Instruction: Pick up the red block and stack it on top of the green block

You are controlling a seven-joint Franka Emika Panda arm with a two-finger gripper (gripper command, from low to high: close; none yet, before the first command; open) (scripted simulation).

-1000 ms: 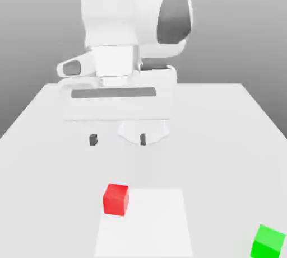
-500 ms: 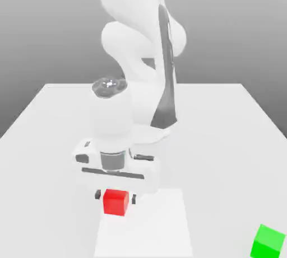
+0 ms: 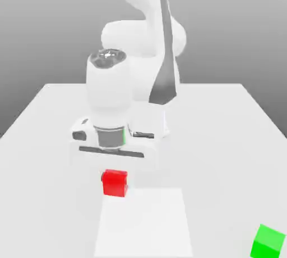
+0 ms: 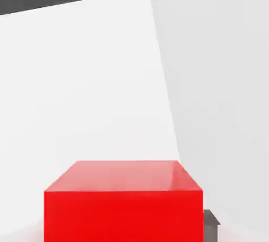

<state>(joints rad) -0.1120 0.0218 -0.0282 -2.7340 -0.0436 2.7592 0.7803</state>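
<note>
The red block (image 3: 114, 183) hangs just under the white hand, and my gripper (image 3: 114, 176) is shut on it, holding it a little above the table. In the hand view the red block (image 4: 123, 204) sits close to the camera, with a dark fingertip (image 4: 211, 224) against its side. The green block (image 3: 268, 241) rests on the table at the exterior view's lower right, well apart from the gripper.
A lighter white square patch (image 3: 143, 223) marks the table (image 3: 224, 139) just below the held block. The arm's white body (image 3: 140, 44) rises behind the hand. The table's edges run along the exterior view's left and right.
The hand came down over the red block, shut on it, and has now risen with the block off the table. The green block has not moved.
</note>
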